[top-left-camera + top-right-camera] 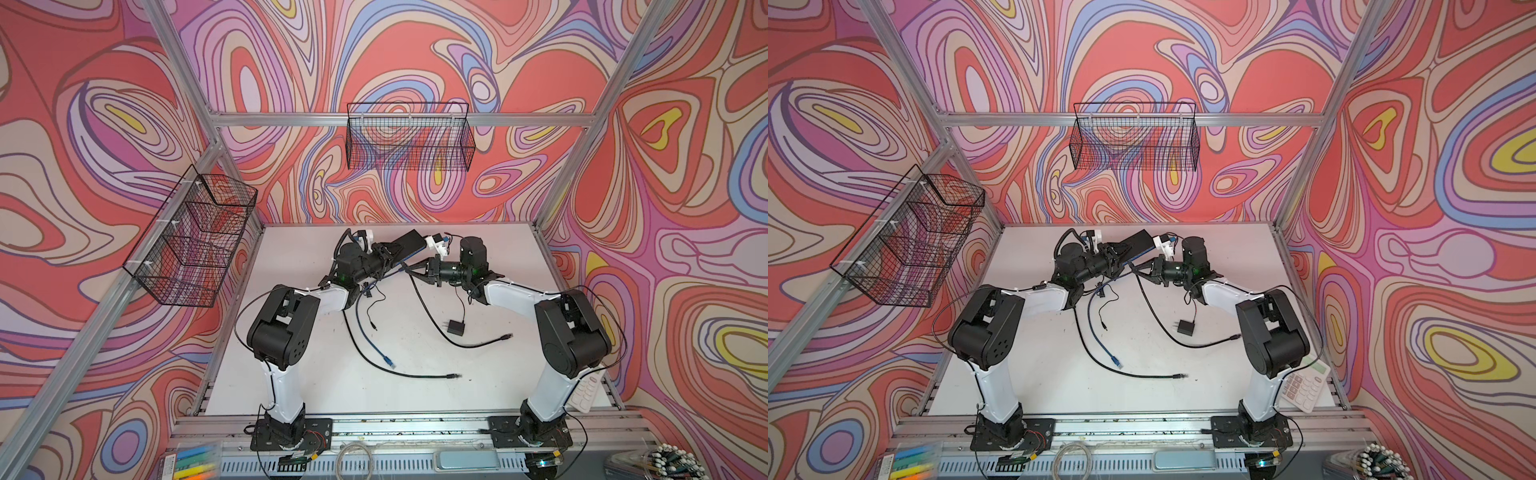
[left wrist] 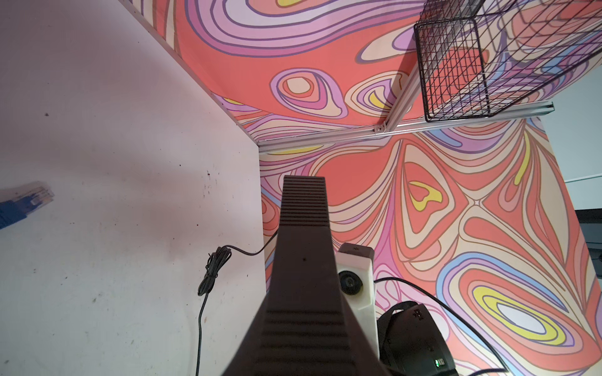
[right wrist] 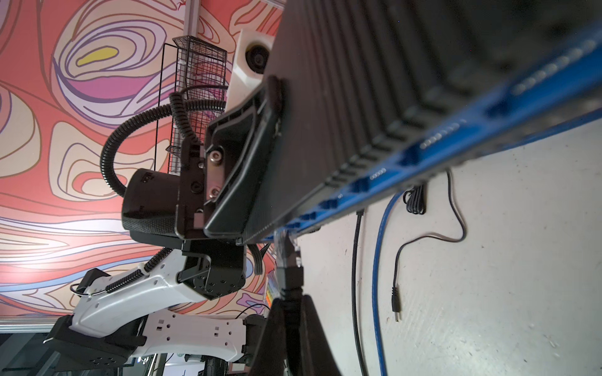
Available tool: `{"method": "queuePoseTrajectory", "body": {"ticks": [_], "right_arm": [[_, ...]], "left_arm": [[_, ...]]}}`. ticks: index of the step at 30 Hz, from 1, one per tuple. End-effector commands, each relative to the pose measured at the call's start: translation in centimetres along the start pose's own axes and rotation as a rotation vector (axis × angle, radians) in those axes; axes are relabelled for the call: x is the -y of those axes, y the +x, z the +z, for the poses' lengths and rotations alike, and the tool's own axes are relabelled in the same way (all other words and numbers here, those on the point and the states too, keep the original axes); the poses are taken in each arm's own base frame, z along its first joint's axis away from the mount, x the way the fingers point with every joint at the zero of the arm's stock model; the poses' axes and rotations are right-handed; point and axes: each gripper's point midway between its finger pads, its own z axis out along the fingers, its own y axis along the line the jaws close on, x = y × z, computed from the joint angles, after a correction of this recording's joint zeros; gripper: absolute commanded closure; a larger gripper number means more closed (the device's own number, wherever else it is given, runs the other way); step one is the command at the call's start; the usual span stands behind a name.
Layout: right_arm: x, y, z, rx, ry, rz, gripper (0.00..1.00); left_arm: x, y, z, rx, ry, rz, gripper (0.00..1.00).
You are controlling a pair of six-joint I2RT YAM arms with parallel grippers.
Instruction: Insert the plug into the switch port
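The switch (image 1: 410,242) (image 1: 1138,240) is a black box with a blue port face (image 3: 407,156). It is held tilted above the back of the table. My left gripper (image 1: 388,255) (image 1: 1118,257) is shut on one end of it, and a finger (image 3: 241,162) presses on its ribbed body (image 2: 303,260). In the left wrist view the switch hides the jaws. My right gripper (image 1: 412,268) (image 3: 288,302) is shut on the black boot of the plug (image 3: 286,254). The plug's clear tip sits at the end port of the blue face. I cannot tell how deep it sits.
On the white table (image 1: 316,374) lie a blue cable (image 1: 374,336), a black cable with a free plug (image 1: 455,375), a black power adapter (image 1: 456,327) and a barrel jack (image 3: 396,312). A calculator (image 1: 586,390) lies at the right edge. Wire baskets (image 1: 409,137) (image 1: 191,237) hang on the frame.
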Motion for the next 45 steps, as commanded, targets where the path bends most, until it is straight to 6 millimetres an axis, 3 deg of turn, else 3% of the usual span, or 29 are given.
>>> {"method": "queuePoseTrajectory", "body": {"ticks": [1, 8, 17, 21, 30, 36, 45], "right_arm": [[-5.8, -5.4, 0.6, 0.218, -0.086, -0.236, 1.0], [-7.4, -5.5, 1.1, 0.232, -0.145, -0.267, 1.0], [-10.5, -5.5, 1.4, 0.236, -0.267, -0.323, 1.0], [-10.1, -5.8, 1.5, 0.247, -0.24, -0.334, 1.0], [-11.0, -7.0, 1.5, 0.273, -0.217, -0.354, 1.0], [-10.6, -7.1, 1.5, 0.29, -0.204, -0.356, 1.0], [-11.2, -8.0, 1.7, 0.303, -0.22, -0.371, 1.0]], "left_arm": [[1.4, 12.6, 1.1, -0.417, 0.025, 0.01, 0.94], [0.3, 14.0, 1.1, -0.428, 0.014, -0.01, 0.94], [0.8, 16.2, 1.7, -0.503, 0.025, -0.007, 0.94], [0.1, 17.2, 1.4, -0.541, 0.001, -0.012, 0.94], [-1.2, 21.5, 0.6, -0.694, -0.055, 0.015, 0.95], [-0.3, 22.6, 0.4, -0.724, -0.004, -0.017, 0.96], [-0.9, 23.5, 0.2, -0.745, -0.017, -0.034, 0.96]]}}
